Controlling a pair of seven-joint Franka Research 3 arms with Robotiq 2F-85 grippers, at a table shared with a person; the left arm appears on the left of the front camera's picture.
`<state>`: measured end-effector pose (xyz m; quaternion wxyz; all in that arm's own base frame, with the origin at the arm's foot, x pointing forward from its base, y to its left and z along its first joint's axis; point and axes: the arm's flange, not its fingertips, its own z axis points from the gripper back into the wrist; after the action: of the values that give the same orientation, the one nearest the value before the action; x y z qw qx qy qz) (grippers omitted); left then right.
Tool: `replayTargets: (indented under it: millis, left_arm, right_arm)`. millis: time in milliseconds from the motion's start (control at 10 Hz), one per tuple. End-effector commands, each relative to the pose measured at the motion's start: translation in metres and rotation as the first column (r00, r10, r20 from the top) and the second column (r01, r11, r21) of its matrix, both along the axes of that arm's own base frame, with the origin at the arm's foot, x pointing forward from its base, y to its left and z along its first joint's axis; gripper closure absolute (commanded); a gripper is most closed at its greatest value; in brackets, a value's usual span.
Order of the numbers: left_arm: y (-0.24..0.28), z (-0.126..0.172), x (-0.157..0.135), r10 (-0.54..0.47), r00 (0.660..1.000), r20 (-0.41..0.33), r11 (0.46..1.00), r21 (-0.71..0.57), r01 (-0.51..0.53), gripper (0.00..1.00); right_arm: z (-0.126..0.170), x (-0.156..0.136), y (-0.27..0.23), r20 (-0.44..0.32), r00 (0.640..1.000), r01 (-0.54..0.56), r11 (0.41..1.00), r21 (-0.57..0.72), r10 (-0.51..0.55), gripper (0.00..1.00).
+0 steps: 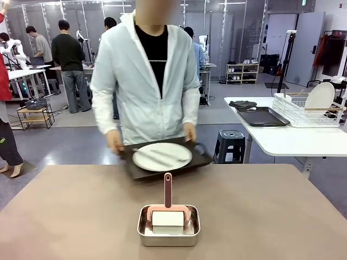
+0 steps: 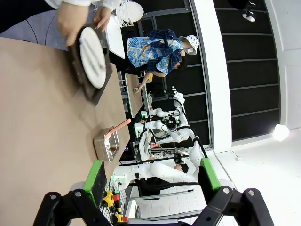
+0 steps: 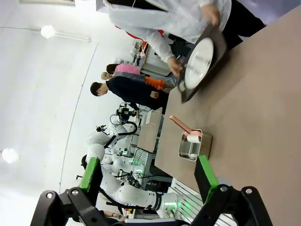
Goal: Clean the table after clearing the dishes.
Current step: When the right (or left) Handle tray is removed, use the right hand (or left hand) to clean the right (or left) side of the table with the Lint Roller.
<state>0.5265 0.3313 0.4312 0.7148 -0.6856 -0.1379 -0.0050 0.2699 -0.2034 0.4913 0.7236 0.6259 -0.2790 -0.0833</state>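
A person at the far edge of the tan table (image 1: 70, 216) grips a dark brown tray (image 1: 199, 157) with both hands. On the tray lies a round white plate (image 1: 162, 156) with a knife and fork across it. The same tray (image 2: 101, 89) and plate (image 2: 92, 56) show in the left wrist view, and the plate (image 3: 199, 63) again in the right wrist view. My left gripper (image 2: 153, 176) is open with nothing between its green pads, well back from the tray. Likewise open and holding nothing, my right gripper (image 3: 147, 173) is also far from it.
A square steel pan (image 1: 168, 241) stands at the near middle of the table, holding a white roller with a pink handle (image 1: 168, 190). To the right is a white table (image 1: 287, 141) bearing a wire rack (image 1: 303, 114). A dark stool (image 1: 231, 142) stands beside it.
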Motion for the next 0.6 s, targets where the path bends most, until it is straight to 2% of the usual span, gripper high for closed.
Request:
replayTargets:
  millis: [0,500]
  left_arm:
    - [0.0016,0.0012,-0.0026,0.000,1.000,0.000,1.000,0.002,0.000,0.00]
    - [0.0016,0.0012,-0.0026,0.000,1.000,0.000,1.000,0.002,0.000,0.00]
  right_arm:
    - [0.0040,0.0015,0.0009,0.010,1.000,-0.006,1.000,0.001,0.006,0.00]
    - [0.0040,0.0015,0.0009,0.010,1.000,-0.006,1.000,0.001,0.006,0.00]
